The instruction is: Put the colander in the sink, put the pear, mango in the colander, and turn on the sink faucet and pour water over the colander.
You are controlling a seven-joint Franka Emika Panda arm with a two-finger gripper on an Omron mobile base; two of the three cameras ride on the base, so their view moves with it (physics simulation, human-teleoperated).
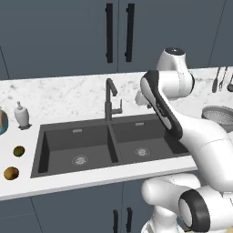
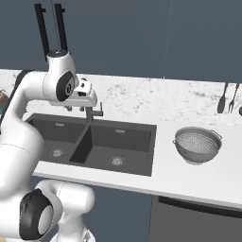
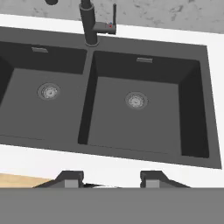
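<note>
The dark double-basin sink (image 1: pixel 73 125) (image 2: pixel 142 126) (image 3: pixel 144 131) lies empty below my raised hand. Its dark faucet (image 1: pixel 109 99) (image 2: pixel 90 113) (image 3: pixel 89 22) stands behind the divider, and no water runs. My gripper (image 1: pixel 144 101) (image 2: pixel 75 107) (image 3: pixel 109 179) hovers above the right basin near the faucet, open with nothing between its fingertips. The silvery colander (image 1: pixel 219 117) (image 2: pixel 197 143) rests on the counter right of the sink. Two small fruits lie on the counter left of the sink, one greenish (image 1: pixel 18 151) and one orange-brown (image 1: pixel 11 173). I cannot tell which is the pear and which the mango.
A white soap dispenser (image 1: pixel 21 114) stands at the sink's back left corner, with a bowl (image 1: pixel 2 122) at the picture's edge. Kitchen utensils (image 1: pixel 220 79) (image 2: pixel 227 97) hang on the back wall at the right. Dark cabinets with handles (image 1: pixel 119 32) run above.
</note>
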